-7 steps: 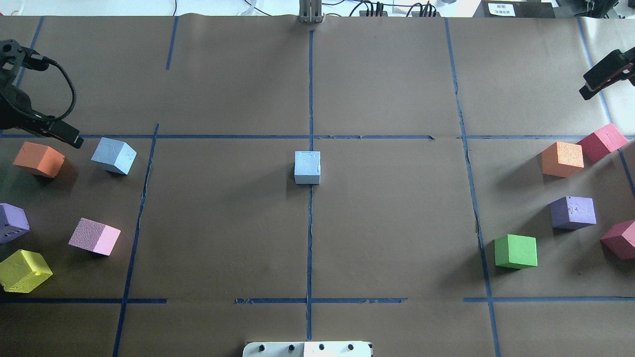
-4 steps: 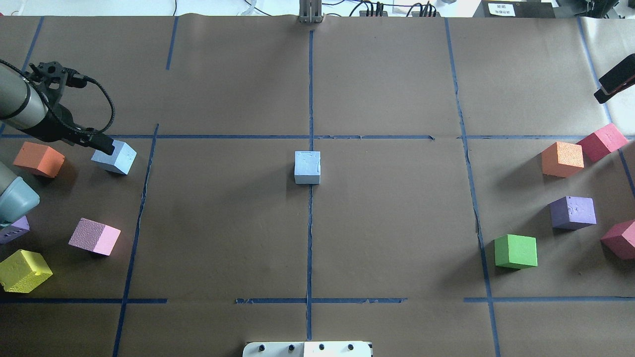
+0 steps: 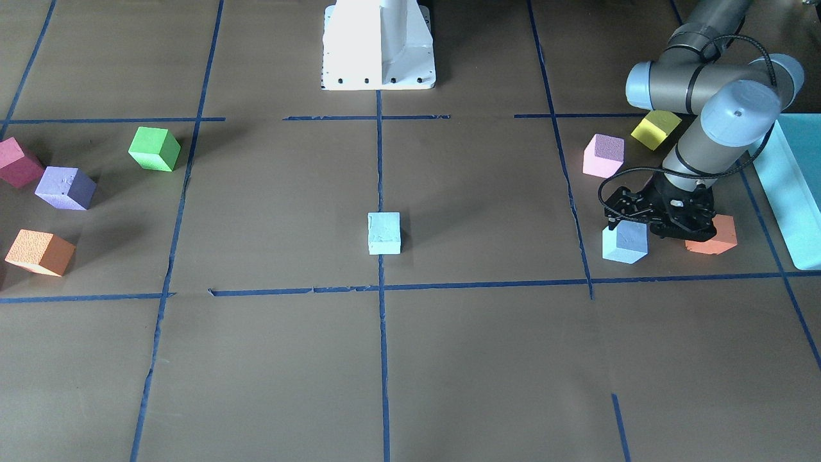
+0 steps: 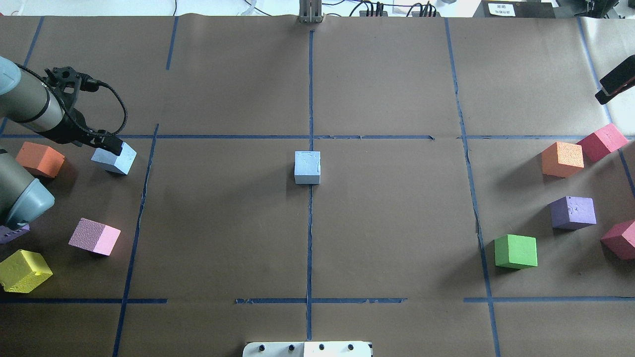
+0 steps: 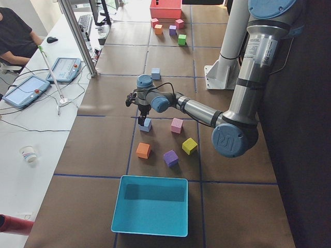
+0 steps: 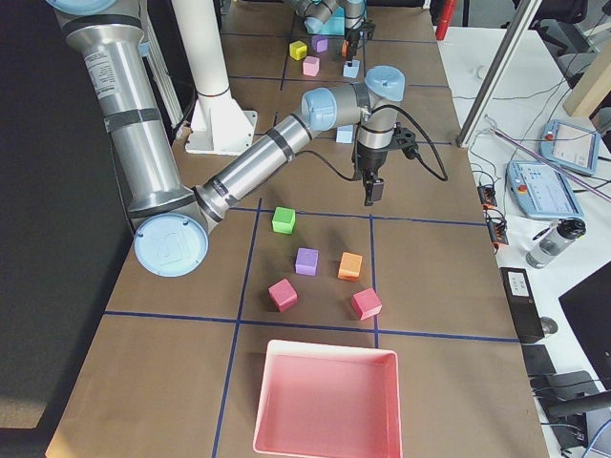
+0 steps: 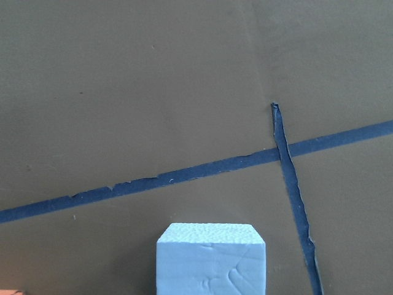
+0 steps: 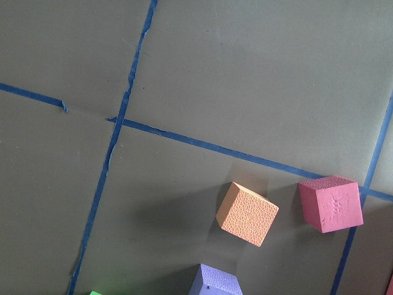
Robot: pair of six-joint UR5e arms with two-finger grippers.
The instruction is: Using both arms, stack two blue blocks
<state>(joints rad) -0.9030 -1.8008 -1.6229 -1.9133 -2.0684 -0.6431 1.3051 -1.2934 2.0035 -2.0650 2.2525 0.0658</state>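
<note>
**Left arm lined up over its blue cube; second blue cube waits at centre**

The left arm's black two-finger gripper (image 4: pixel 112 145) hangs over the pale blue foam cube (image 4: pixel 115 159) in the left-hand cell. Its tips are at the cube's top edge, and I cannot tell if they touch. The cube sits flat on the brown paper counter (image 4: pixel 223 223), so I read it as not lifted. The left wrist view has this cube (image 7: pixel 210 261) at bottom centre with no fingers showing, which looks like alignment for a top-down pick. The left fingers are spread wide open, with their dark linkage showing in the front view (image 3: pixel 625 221).

An orange foam cube (image 4: pixel 39 158) lies just beside the wrist. A pink foam cube (image 4: pixel 94 236) is further off, near the robot. The tight spacing likely explains the steep approach from above.

The other pale blue foam cube (image 4: pixel 307 167) stands alone on the centre blue tape line (image 4: pixel 310 89), well apart from everything. Both arms could reach that spot, so I judge it to be the base of the stack.

The right gripper (image 4: pixel 615 85) is held high at the far right edge, away from the centre. It carries nothing that I can see, and its fingers are open. Its wrist view looks down on the right cell's orange cube (image 8: pixel 247 214), red cube (image 8: pixel 330 203) and purple cube, and the edge of the green one.
</note>
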